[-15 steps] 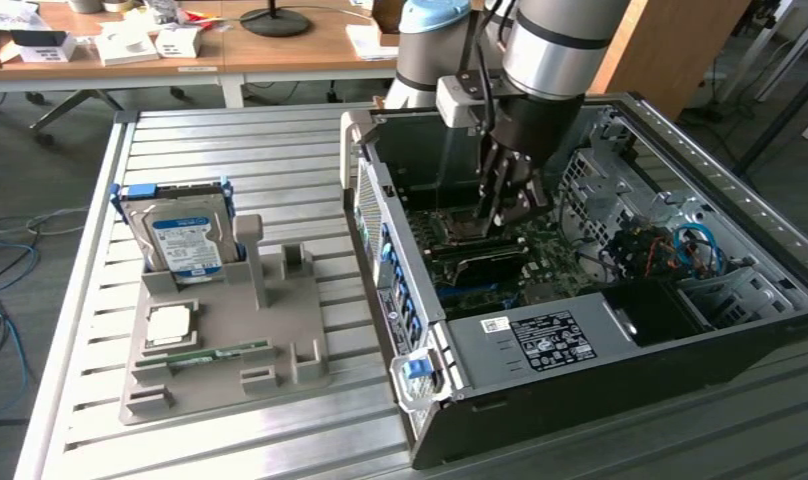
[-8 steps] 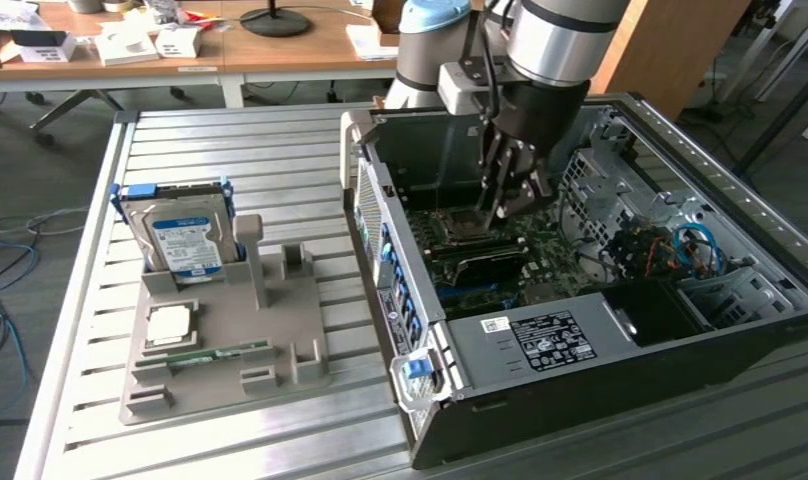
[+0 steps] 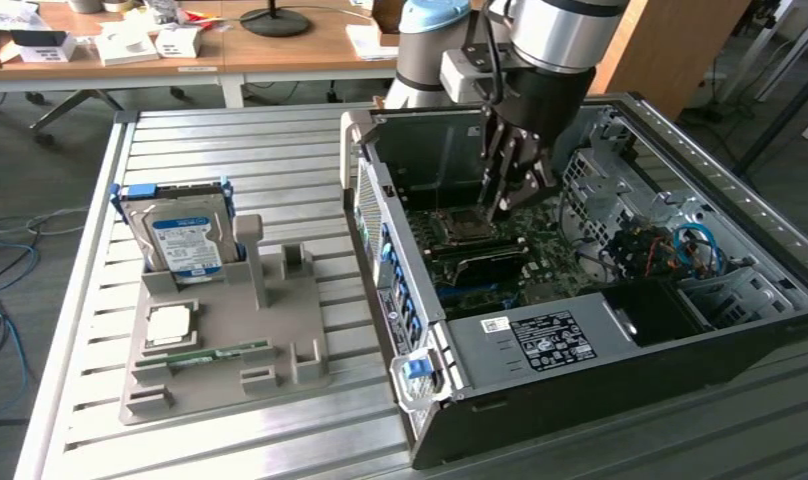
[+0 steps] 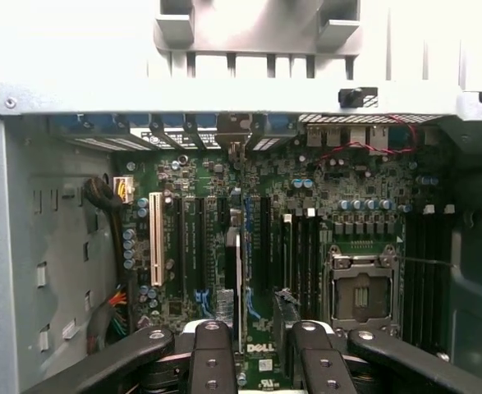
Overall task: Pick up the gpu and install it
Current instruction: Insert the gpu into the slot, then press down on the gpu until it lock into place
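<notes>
Tool (image 4: 253,345) part open over gpu (image 4: 239,271) edge-on above motherboard (image 4: 306,205) slots; slight misalignment could jam the card against a slot.

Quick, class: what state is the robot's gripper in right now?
Gripper: jaws astride the edge-on gpu above the motherboard; they do not clamp it.

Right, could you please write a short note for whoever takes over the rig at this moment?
Gripper: down inside the open PC case, just above the motherboard.
GPU: at the gripper, edge-on, in line with the expansion slots, its bracket toward the case's rear wall.
Done: GPU is off the parts tray; hard drive and memory stick sit there.
Left: seating not confirmed; I cannot tell whether the card is in its slot.
</notes>
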